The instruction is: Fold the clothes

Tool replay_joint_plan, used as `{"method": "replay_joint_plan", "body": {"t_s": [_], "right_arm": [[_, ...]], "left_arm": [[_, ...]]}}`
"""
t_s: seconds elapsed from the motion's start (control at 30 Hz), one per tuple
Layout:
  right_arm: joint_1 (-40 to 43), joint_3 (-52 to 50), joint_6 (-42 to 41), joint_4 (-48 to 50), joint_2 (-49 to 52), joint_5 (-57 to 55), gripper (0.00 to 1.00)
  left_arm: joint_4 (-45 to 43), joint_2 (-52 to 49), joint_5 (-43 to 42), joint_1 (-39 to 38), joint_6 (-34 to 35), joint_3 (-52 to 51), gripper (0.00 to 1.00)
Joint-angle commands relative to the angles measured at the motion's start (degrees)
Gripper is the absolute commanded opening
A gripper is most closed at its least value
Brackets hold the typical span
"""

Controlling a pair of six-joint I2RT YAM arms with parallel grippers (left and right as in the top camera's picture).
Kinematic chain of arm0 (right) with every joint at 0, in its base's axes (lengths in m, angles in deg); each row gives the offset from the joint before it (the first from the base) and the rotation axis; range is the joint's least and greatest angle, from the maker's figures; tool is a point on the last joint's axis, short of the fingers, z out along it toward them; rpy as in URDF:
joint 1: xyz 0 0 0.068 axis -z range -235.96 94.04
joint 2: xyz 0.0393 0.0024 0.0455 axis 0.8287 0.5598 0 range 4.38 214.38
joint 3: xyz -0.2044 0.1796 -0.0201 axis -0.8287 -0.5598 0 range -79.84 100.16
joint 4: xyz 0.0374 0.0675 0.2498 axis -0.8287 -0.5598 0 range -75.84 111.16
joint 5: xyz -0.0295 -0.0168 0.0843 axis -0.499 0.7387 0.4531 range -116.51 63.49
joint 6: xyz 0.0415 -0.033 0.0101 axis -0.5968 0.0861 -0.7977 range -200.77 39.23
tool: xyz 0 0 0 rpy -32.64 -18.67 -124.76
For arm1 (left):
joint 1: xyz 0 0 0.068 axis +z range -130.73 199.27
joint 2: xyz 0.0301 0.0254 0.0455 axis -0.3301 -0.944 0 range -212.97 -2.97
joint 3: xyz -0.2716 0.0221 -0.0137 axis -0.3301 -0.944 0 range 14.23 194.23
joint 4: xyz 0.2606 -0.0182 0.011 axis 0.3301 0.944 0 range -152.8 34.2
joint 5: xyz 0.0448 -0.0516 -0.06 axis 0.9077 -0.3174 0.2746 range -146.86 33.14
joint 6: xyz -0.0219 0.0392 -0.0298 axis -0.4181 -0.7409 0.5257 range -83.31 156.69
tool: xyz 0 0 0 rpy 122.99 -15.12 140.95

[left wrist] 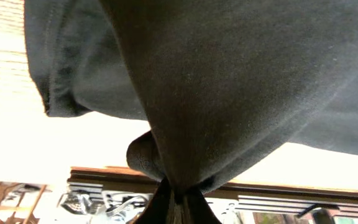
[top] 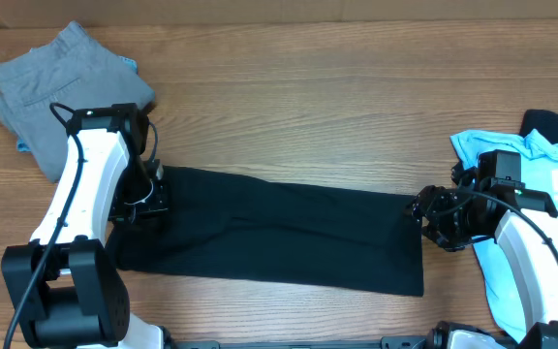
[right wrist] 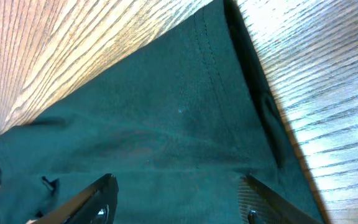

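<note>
Overhead: the black tee (top: 279,233) lies in a long band on the table (top: 308,107), with the left pincer (top: 148,202) at its left end and the right pincer (top: 422,213) at its right end.

Left wrist: this pincer pinches a gather of the tee.

Right wrist: this pincer stands spread above the tee's edge, holding nothing.

With one end loose, a lift could drag the band askew, or the thin pinch could slip. No container shows.

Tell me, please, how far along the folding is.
Done: the black T-shirt is folded into a strip. In hand: the left hand pinches its left end; the right hand stands open at its right end. Left: folding it shorter, plus, probably, the light-blue cloth.
</note>
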Motion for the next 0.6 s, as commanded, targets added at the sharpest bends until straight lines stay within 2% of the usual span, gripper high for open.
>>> {"method": "replay_joint_plan", "body": {"t_s": [0.0, 0.1, 0.3, 0.47, 0.57], "right_arm": [[0.00, 0.79, 0.04, 0.28, -0.83, 0.11, 0.67], [0.00, 0.79, 0.04, 0.31, -0.83, 0.11, 0.70], [0.00, 0.79, 0.04, 0.44, -0.83, -0.48, 0.72], [0.00, 0.79, 0.04, 0.48, -0.83, -2.08, 0.72], [0.00, 0.79, 0.04, 0.22, -0.83, -2.27, 0.72]], "left_arm": [[0.31, 0.11, 1.66, -0.33, 1.09, 0.02, 0.36], [0.00, 0.11, 1.68, -0.33, 1.07, 0.04, 0.42], [-1.99, 0.11, 1.64, -0.33, 2.21, 1.77, 0.43], [-10.40, 0.04, 1.64, -0.33, 4.57, 1.60, 0.32], [-13.05, -0.22, 1.64, -0.33, 5.77, 0.85, 0.33]]}}
